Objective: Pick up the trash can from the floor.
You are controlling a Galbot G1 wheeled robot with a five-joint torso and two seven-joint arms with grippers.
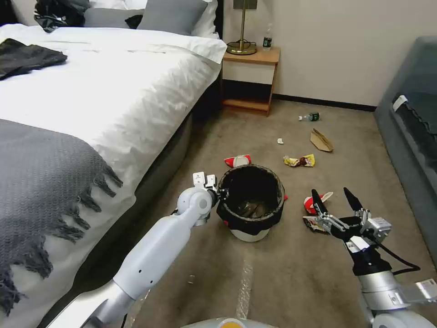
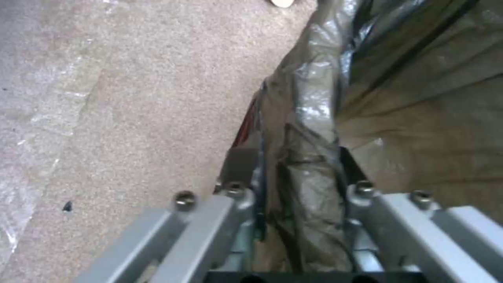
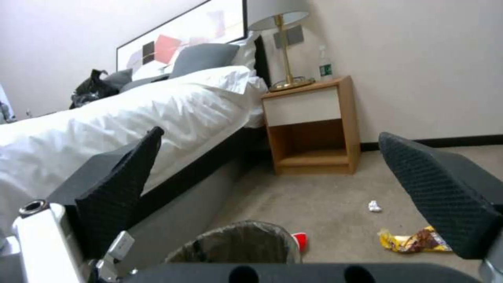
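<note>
lined rim of trash can [image 1: 251, 200], frame center, is straddled and pinched by left gripper [image 1: 220, 193]; right gripper [image 1: 337, 203] is spread wide, empty, lower right.

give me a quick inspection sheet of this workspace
surface: floor, tan carpet, a pale tape strip.
job's things: trash can upright on the floor, black liner over its rim.
clutter: yellow wrapper, brown paper bag, bottle, red-white packets.
grippers: left claw shut on the can's rim; right claw open, beside the can.
cables: black cable at right wrist.
surroundings: bed, nightstand.
</note>
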